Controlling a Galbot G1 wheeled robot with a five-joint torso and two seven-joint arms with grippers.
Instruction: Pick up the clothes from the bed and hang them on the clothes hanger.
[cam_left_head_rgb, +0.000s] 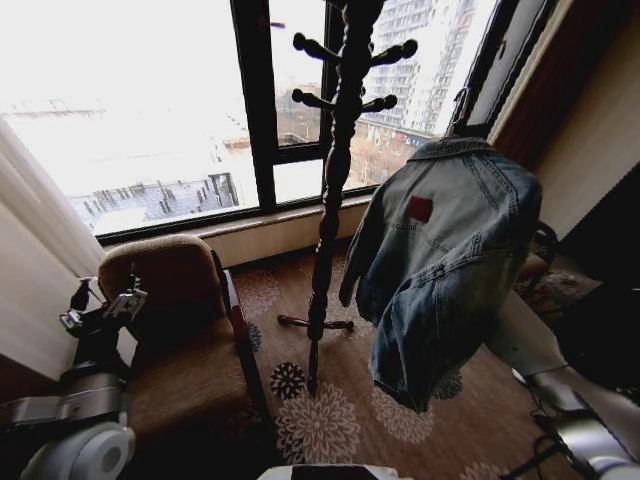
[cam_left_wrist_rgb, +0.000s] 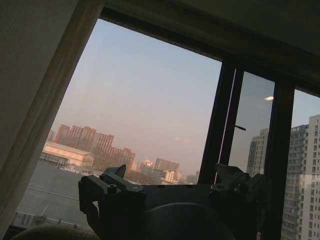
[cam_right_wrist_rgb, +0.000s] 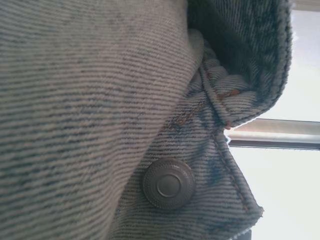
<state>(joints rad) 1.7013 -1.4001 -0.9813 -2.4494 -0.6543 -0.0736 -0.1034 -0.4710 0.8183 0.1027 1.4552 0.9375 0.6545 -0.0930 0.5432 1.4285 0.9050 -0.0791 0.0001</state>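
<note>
The denim jacket (cam_left_head_rgb: 445, 265) hung raised beside the coat stand (cam_left_head_rgb: 335, 170), right gripper hidden behind it, jaw state unclear; left gripper (cam_left_wrist_rgb: 175, 192) idled spread by the armchair (cam_left_head_rgb: 185, 320). Loose denim might slip off.

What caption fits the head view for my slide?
Denim jacket held up beside a wooden coat stand, left claw idle near the armchair.
</note>
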